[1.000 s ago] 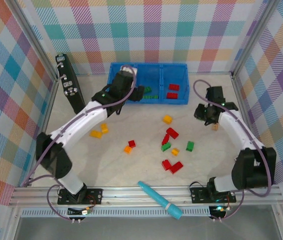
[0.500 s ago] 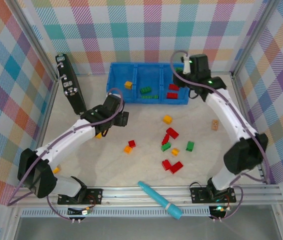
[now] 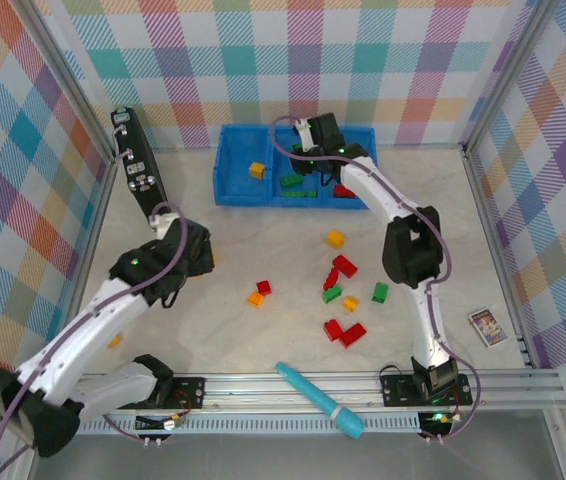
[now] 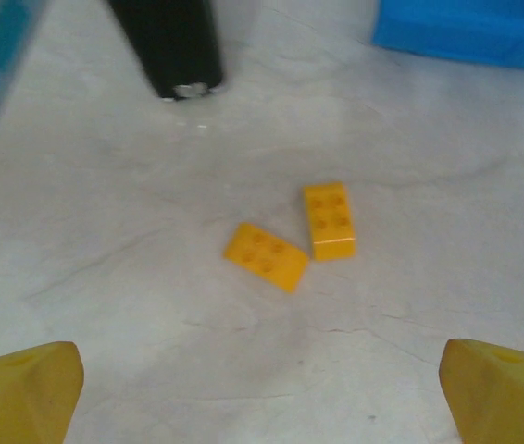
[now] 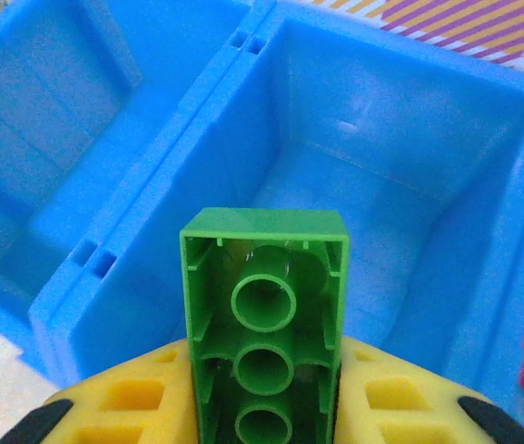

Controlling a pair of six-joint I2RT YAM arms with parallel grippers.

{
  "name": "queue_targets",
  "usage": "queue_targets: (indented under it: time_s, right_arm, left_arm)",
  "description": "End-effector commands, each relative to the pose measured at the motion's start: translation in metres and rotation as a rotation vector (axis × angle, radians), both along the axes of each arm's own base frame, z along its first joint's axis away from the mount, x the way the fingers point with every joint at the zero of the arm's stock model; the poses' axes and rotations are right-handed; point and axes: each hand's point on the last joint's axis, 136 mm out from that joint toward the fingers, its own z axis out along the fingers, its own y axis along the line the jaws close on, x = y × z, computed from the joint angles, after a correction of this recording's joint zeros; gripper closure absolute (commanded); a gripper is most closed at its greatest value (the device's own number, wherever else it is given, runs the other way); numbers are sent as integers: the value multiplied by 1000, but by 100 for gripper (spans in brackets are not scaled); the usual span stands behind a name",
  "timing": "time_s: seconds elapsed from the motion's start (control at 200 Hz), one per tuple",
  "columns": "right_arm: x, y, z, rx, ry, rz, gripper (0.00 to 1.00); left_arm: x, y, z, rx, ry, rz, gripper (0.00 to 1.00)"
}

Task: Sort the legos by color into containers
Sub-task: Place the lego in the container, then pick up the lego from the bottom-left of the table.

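Note:
My right gripper point(image 5: 264, 412) is shut on a green lego point(image 5: 264, 305), held hollow underside up above the blue container point(image 5: 151, 240), facing an open compartment. From above, the right gripper point(image 3: 313, 148) hangs over the container's point(image 3: 231, 190) middle compartment, which holds green legos point(image 3: 291, 181); an orange lego point(image 3: 256, 170) lies in the left one and red legos point(image 3: 344, 190) in the right. My left gripper point(image 4: 262, 407) is open just short of two orange legos point(image 4: 265, 256) point(image 4: 330, 219) on the table. Overhead, the left gripper point(image 3: 198, 255) is left of the loose pile.
Loose legos lie mid-table: red point(image 3: 344, 265), green point(image 3: 380, 292), orange point(image 3: 335, 238), more red point(image 3: 345, 332). A black device point(image 3: 135, 165) leans at the left wall. A teal stick point(image 3: 320, 400) lies near the front rail. A picture card point(image 3: 486, 325) is at right.
The right arm swung left from the bin's right end to above its middle compartment. The left arm drew back toward the near left, over the two orange legos.

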Motion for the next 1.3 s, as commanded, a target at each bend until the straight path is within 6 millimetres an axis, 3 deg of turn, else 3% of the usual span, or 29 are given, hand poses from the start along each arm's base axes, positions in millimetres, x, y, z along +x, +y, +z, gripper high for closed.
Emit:
queue_targets:
  time_s: [0.0,0.125,0.18,0.355,0.61,0.785,0.88,0.98,1.075,1.295]
  right_arm:
    - [7,10,-6,-39,-1,27,67]
    - [8,16,-34,-83,30,40,57]
    - [7,17,-41,-89,43,44,52]
    - [6,17,-34,-75,33,51,33]
    - [-11,29,12,14,14,123,29]
    - [-28,23,39,14,5,140,28]
    - [-38,16,48,14,0,136,28]
    - [-51,10,50,26,10,126,27]
    - [-68,10,50,52,52,145,27]
    - [-97,11,33,43,118,168,26]
  left_arm:
    - [-38,47,4,49,10,165,0]
    - [-76,79,-1,37,41,311,0]
    - [-89,84,-7,-4,41,364,0]
    - [-115,97,-15,-106,14,556,0]
    - [-112,104,-36,-149,-8,730,8]
    - [-99,117,-35,-136,20,731,10]
    - [-95,124,-49,-203,85,754,12]
    - [-91,126,-73,-336,142,794,12]
    - [-93,128,-77,-383,159,834,12]
    - [-127,135,-88,-415,173,1070,12]
